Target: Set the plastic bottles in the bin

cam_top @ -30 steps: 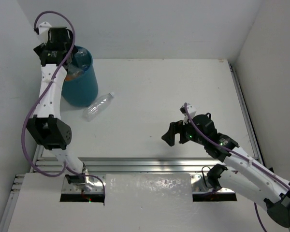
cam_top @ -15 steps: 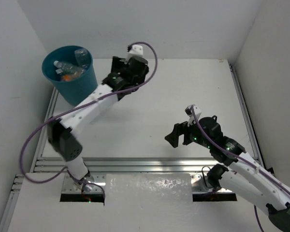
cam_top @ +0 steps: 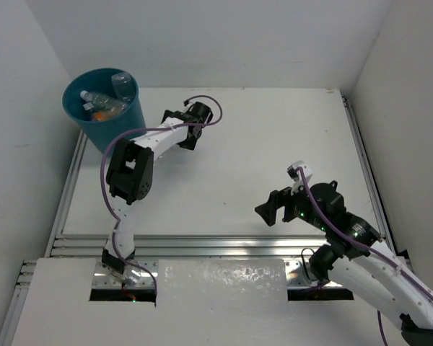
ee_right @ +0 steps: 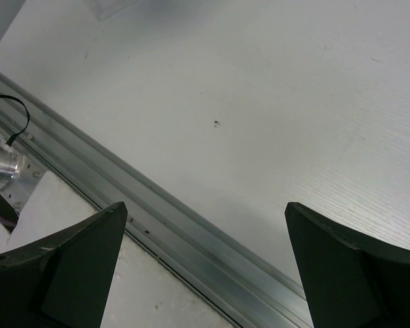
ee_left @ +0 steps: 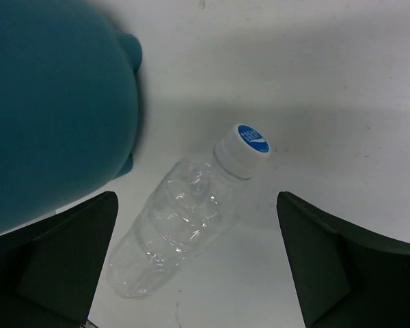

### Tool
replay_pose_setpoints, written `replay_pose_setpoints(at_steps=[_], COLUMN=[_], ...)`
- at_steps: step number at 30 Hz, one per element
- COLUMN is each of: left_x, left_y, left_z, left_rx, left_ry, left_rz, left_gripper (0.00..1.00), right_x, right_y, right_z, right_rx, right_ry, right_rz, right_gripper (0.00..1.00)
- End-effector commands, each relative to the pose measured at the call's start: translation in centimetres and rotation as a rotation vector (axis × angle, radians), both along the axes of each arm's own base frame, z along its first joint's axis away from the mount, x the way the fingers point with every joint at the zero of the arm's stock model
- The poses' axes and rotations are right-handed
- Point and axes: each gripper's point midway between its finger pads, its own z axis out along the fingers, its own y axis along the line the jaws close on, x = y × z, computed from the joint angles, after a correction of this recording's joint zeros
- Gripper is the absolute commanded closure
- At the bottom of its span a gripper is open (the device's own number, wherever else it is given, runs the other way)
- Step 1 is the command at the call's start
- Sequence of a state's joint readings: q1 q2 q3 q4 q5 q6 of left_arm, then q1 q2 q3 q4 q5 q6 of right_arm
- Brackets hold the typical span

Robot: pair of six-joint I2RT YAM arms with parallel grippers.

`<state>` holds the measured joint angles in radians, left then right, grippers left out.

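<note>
Clear bottle (ee_left: 184,219) beside teal bin (ee_left: 55,102)

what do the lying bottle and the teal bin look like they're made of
Clear bottle: thin transparent plastic, it seems; the table shows through and its ribbed wall catches glossy highlights. Its cap: opaque white plastic, blue printed top. Teal bin: probably moulded opaque plastic; even colour, smooth satin wall, though blurred this close.
</note>
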<state>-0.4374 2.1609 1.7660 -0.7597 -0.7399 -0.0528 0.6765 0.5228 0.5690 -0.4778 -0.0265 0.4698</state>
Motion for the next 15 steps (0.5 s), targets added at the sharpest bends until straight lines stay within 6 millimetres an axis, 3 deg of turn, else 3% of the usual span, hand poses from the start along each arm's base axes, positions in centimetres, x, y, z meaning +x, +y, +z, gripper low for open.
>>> replay_pose_setpoints(at_steps=[1, 5, 11, 15], left_x=[0.9, 0.2, -1.6, -1.4], left_y=[-0.3, 1.0, 0.3, 1.2], left_z=[1.4, -0.4, -3.1, -3.9], left_rx=[-0.007, -0.042, -0.109, -0.096], left_ry=[-0.047, 0.01, 0.116, 0.128], left_rz=[-0.006, 0.02, -0.002, 0.021], left_gripper=[0.0, 0.0, 0.0, 0.0], right_x=[0.4, 0.3, 0.4, 0.2], right_y=[0.0, 0.3, 0.6, 0.7], right_z=[1.8, 1.5, 1.7, 1.8], right_rx=[0.015, 0.018, 0.028, 0.036], right_ry=[-0.053, -0.045, -0.044, -0.044], right_rz=[0.001, 0.015, 0.026, 0.031], right_gripper=[0.01, 0.01, 0.01, 0.01])
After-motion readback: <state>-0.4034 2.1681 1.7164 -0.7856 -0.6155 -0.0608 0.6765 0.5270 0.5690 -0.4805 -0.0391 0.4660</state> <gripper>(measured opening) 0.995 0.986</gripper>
